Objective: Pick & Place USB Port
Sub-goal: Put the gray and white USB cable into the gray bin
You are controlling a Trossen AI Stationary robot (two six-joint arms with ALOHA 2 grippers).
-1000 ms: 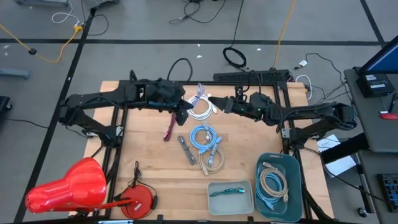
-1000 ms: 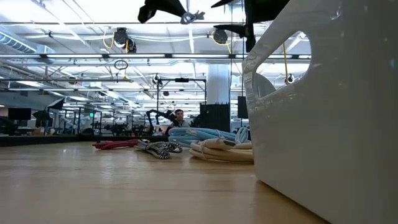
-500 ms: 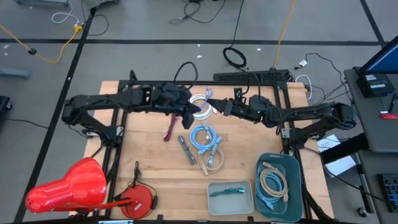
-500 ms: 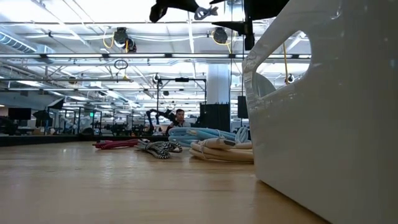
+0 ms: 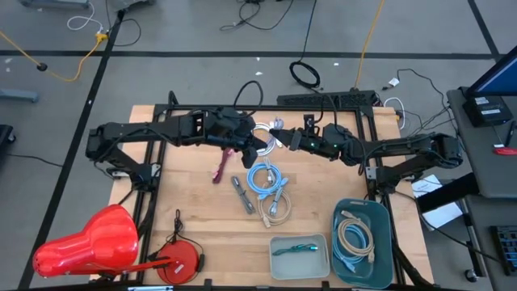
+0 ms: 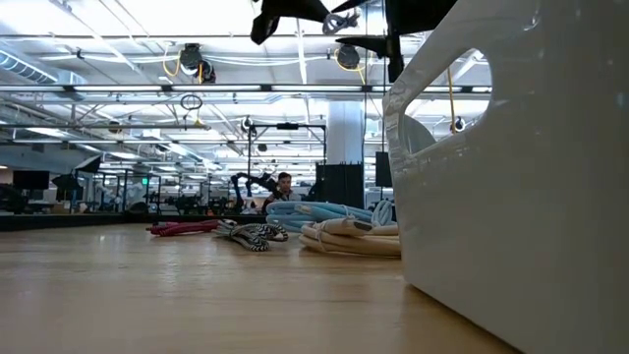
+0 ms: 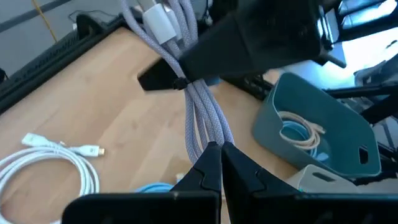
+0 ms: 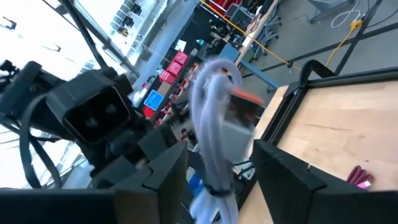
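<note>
Above table's far middle, left gripper (image 7: 214, 163) clamped on lavender cable bundle (image 7: 202, 112), held aloft. Right gripper (image 8: 217, 168) straddles same bundle, fingers apart — looks like handover for carry toward teal bin (image 5: 362, 240). Other coils wait on table (image 5: 194, 210).

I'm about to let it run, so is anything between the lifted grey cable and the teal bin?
Nothing visible does. The grey cable is up in the left gripper, with the right gripper at it. The blue coil and beige coil lie flat below the way to the teal bin.
</note>
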